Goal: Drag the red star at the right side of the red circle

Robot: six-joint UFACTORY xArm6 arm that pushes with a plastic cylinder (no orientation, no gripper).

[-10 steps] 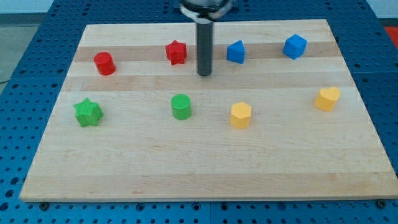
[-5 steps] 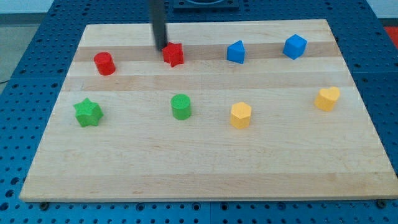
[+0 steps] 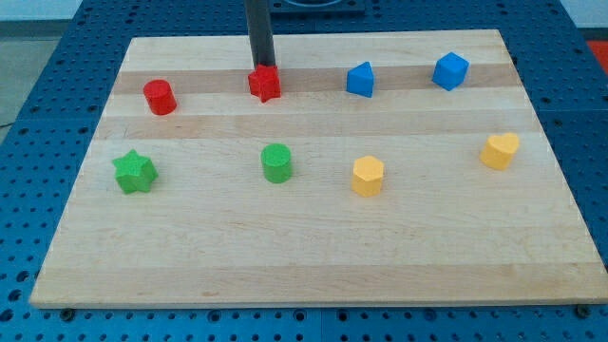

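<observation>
The red star (image 3: pixel 265 84) lies near the top of the wooden board (image 3: pixel 313 256), left of centre. The red circle (image 3: pixel 160 97), a short cylinder, stands well to its left and slightly lower. My tip (image 3: pixel 261 66) stands right at the star's top edge, touching or nearly touching it, with the dark rod rising straight up out of the view.
A blue block (image 3: pixel 360 79) and a blue cube (image 3: pixel 450 70) lie to the star's right in the top row. A green star (image 3: pixel 134 172), a green cylinder (image 3: pixel 276 162) and two yellow blocks (image 3: pixel 368 176) (image 3: pixel 500 150) lie in the lower row.
My tip moved from the star's right to its upper left, then right to its top edge. The star shifted only slightly.
</observation>
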